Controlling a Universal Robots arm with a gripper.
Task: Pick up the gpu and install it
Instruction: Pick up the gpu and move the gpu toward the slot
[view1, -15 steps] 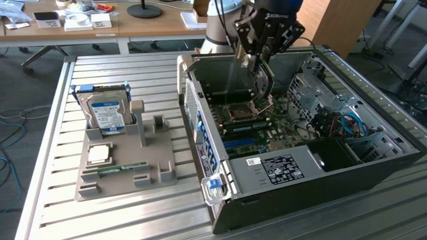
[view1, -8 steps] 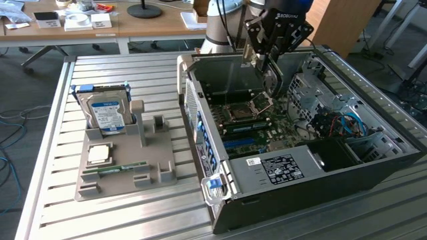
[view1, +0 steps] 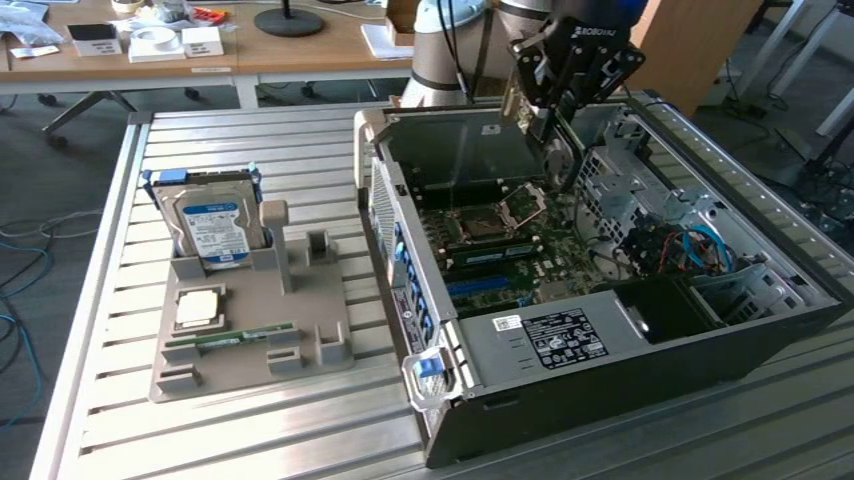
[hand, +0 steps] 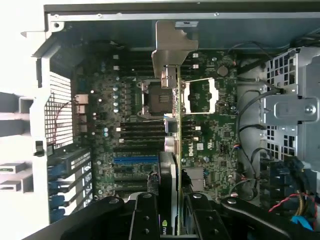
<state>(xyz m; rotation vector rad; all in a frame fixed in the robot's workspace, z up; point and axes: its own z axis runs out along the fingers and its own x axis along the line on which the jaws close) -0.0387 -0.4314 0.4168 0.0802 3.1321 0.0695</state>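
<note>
— So, where does your tool stand?

— Your tool (view1: 558, 115) hangs over the open computer case (view1: 747, 330). Its fingers (hand: 147, 215) are closed tight on the gpu (hand: 175, 125), one against each flat face of the card.

— And the gpu itself?

— Clamped in your tool and held on edge, above the motherboard (hand: 210, 130). Whether its lower edge meets the board you cannot tell. In the wrist view you look straight along the thin edge. The silvery bracket (hand: 170, 50) sits at the end farthest from the fingers, and the card's line runs past the CPU socket (hand: 152, 97). A blue slot (hand: 135, 160) lies just to one side of the card, close to the fingers.

— Anything away from the tool?

— Well apart from your tool, toward the exterior view's left, a gray holder (view1: 254, 350) rests on the worktop (view1: 200, 440). A hard drive (view1: 214, 225) stands upright in it, and a memory stick (view1: 247, 335) stands on its long edge in it.
</note>
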